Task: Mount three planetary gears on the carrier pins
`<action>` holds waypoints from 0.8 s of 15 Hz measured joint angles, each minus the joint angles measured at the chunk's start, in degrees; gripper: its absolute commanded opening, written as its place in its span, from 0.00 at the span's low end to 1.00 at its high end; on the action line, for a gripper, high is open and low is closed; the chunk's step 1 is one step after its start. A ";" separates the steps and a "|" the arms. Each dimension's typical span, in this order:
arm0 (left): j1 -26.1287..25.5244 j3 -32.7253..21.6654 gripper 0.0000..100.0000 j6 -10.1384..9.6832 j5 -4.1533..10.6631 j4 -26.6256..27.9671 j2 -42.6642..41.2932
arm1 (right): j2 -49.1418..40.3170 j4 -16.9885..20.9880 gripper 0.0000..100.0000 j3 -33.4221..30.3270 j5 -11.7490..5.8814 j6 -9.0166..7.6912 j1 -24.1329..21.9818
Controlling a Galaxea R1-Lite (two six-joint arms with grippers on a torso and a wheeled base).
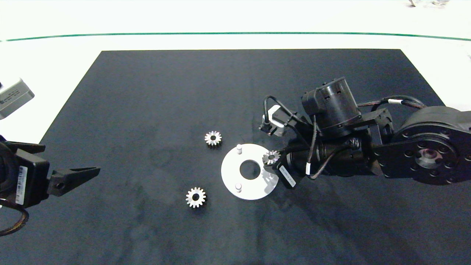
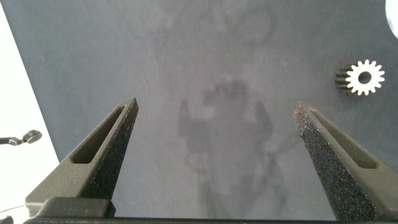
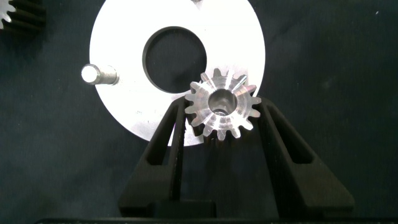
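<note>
Dark matting covers the bench [image 1: 147,95], where the right hand [image 3: 219,124] clamps one small silvery toothed planetary gear [image 1: 271,157] over the right edge of a flat white round carrier disc [image 1: 254,186]. Two white upright pins [image 1: 239,148] stand bare, two more gears [image 1: 195,197] lie left of the disc, and the left hand [image 2: 214,137] hovers wide open near the bench's left side.

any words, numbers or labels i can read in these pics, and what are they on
No text is readable anywhere.
White sticker on the left arm: barcode-like print, too small to read.
White label beside the right gripper: print too blurred to read.
White tag on the right arm's cable: nothing legible.
Gears, white disc and dark mat: no markings visible.
</note>
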 measured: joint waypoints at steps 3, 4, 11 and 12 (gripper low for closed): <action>0.00 0.00 1.00 -0.02 0.00 -0.02 0.00 | -0.60 -0.11 0.28 0.52 0.09 0.00 0.00; -0.02 0.00 1.00 0.00 0.00 0.00 0.00 | -0.83 -0.33 0.28 1.13 0.15 -0.02 0.00; -0.02 0.00 1.00 0.00 -0.02 0.05 0.00 | -2.15 -9.18 0.28 7.72 -1.40 -0.18 0.18; -0.02 0.00 1.00 0.00 0.00 0.02 0.00 | -2.19 -9.35 0.28 8.02 -1.40 -0.16 0.18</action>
